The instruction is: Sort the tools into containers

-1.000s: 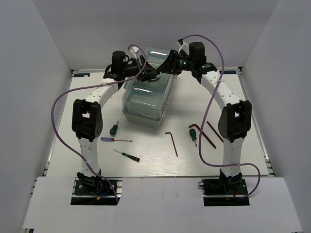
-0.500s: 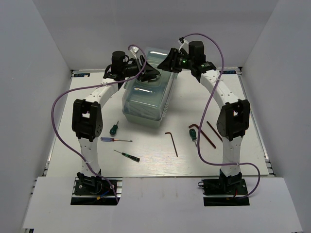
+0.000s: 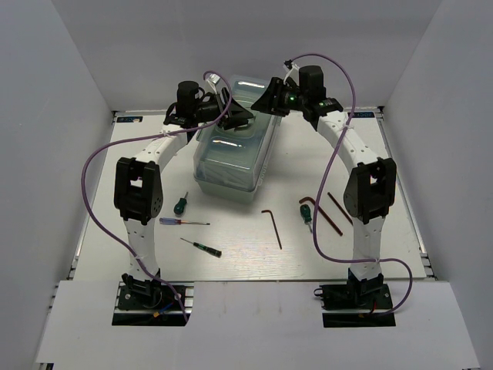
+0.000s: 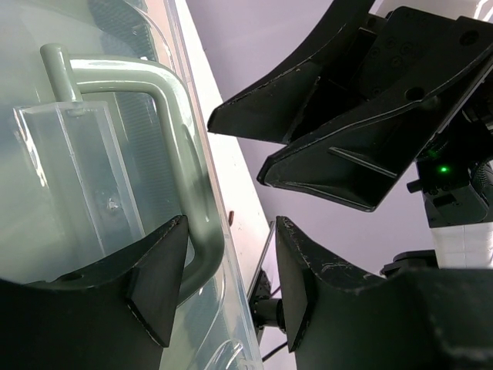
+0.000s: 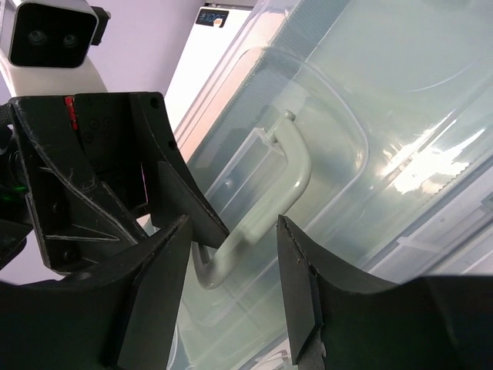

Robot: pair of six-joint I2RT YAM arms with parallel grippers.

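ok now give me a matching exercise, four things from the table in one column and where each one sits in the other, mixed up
Column A
1. toolbox
2. blue-purple screwdriver
3. dark hex key
4. reddish-brown hex key

Column B
a. right side of the table
b. far middle, closed
c. left side
d. centre, just nearer than the toolbox

Pairs: 1-b, 2-c, 3-d, 4-a
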